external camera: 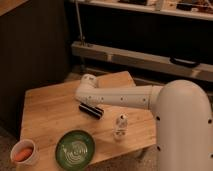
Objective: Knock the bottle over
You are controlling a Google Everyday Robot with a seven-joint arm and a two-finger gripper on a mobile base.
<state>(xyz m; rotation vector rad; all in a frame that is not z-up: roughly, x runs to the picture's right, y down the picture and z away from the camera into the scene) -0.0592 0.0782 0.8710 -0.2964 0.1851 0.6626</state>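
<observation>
Nearest the camera, at the front left corner of the light wooden table (50,115), stood a small white round bowl (31,157) with something orange (21,155) in it. Just to its right lay the round green plate with a pale spiral pattern (75,148). Further back and to the right, the small clear plastic bottle with a pale cap and whitish label (119,126) stood upright near the table's front right edge, apart from the plate. Behind it and to the left was the robot's black gripper. The white jointed robot arm (125,95) reached from the right over the table, and the gripper (85,99) at its bent end hung above the bare table, well clear of the bottle. Whether the gripper was open or closed could not be told. A metal shelf rail (145,57) ran behind.
</observation>
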